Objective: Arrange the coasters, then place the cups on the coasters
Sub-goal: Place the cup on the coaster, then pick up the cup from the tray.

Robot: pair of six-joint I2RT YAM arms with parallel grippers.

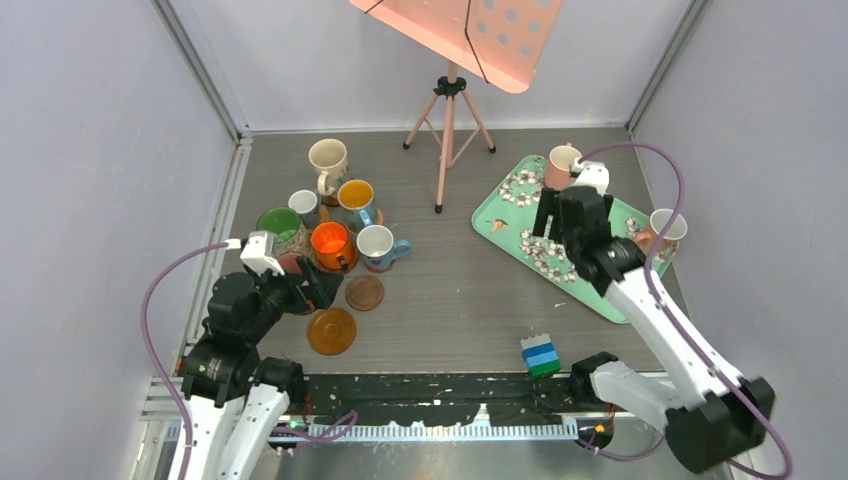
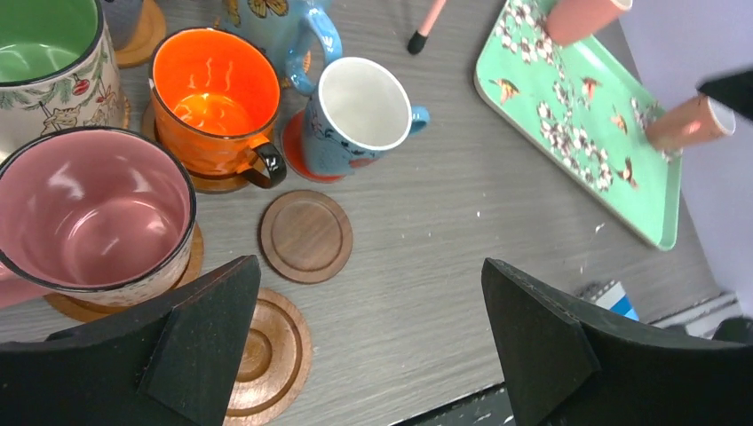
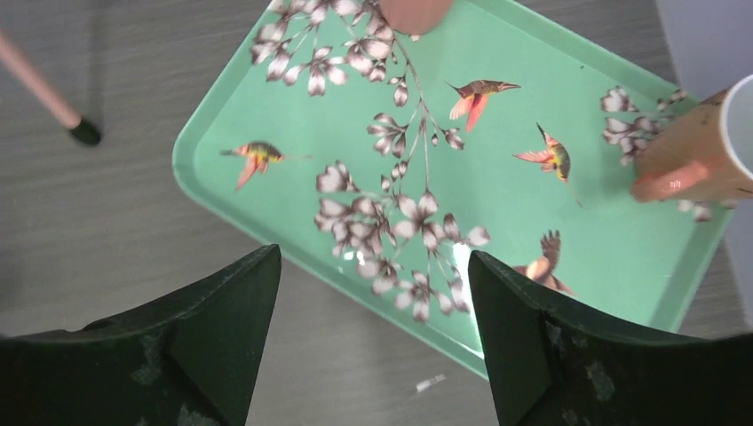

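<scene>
You have pale walls on three sides and a grey, wood-look surface [image 1: 450, 300] below. At the back stands a pink tripod [image 1: 447, 130] with a pink board [image 1: 450, 30] full of holes on top.

Your left pincer [image 2: 373, 346] is wide open with nothing in it. It hangs at the near side of the mugs, just beside the pink mug [image 2: 93, 217]. Your right pincer [image 3: 373, 346] is open too and holds nothing. It hangs over the green tray [image 1: 505, 215].

That tray has flowers and birds on it and lies on the right. It holds two pinkish cups: the far cup [image 1: 563, 163] at the back corner and the side cup [image 1: 666, 228] at the right edge.

Seven mugs crowd together on the left. The cream mug [image 1: 328, 160] is farthest back. Then come the grey mug [image 1: 304, 207], the butterfly mug [image 1: 356, 197], which is orange inside, and the green-inside mug [image 1: 279, 226]. Nearer you are the orange mug [image 2: 213, 111], the blue mug [image 2: 360, 111] and the pink mug.

The pink mug sits on a tan coaster [image 2: 80, 306]. The blue mug sits on a red coaster [image 2: 297, 155]. The orange mug sits on a coaster as well.

Two coasters are bare: the brown coaster [image 2: 305, 236] just in front of the blue mug, and the grooved coaster [image 2: 266, 355] nearer you.

A small stack of toy blocks [image 1: 540, 355] stands at the near edge.
</scene>
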